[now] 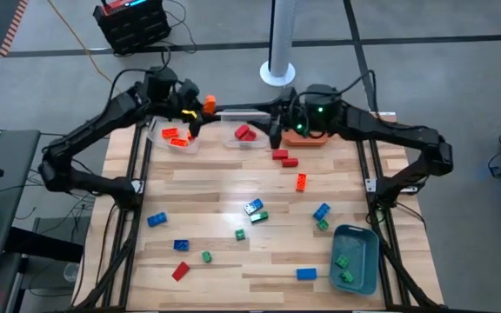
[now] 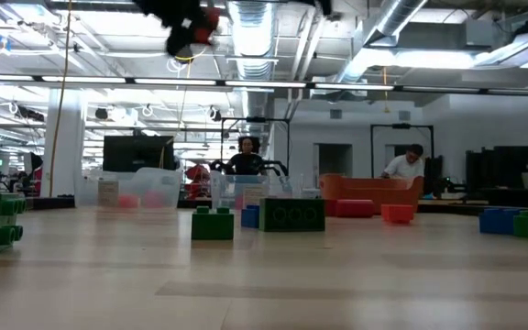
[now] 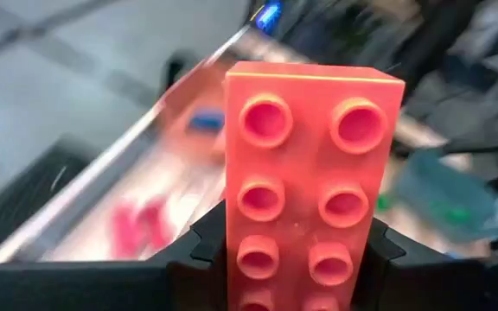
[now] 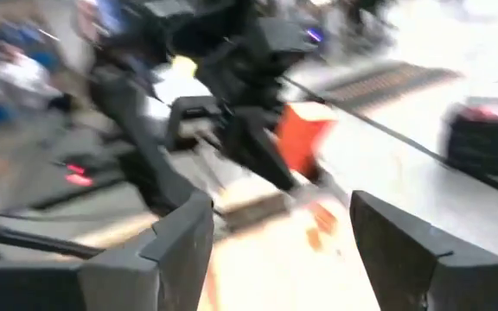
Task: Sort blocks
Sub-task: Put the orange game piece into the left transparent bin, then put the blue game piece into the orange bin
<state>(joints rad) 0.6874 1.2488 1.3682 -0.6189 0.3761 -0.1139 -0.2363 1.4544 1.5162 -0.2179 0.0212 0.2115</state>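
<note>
While the left gripper point(image 3: 296, 259) is clamping an orange brick point(image 3: 305, 186) by its long smooth sides, upper left of the high view, that stiff, light, slick plastic is sitting firm; right gripper point(image 4: 275, 250), upper centre, is hanging open, empty.

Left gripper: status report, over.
Left gripper shut on orange brick, above the clear bin. Right gripper open, empty. Nothing in the way.

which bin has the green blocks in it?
The blue-grey bin at the table's near right corner. It holds two green blocks; the far clear bins hold orange and red ones.
</note>
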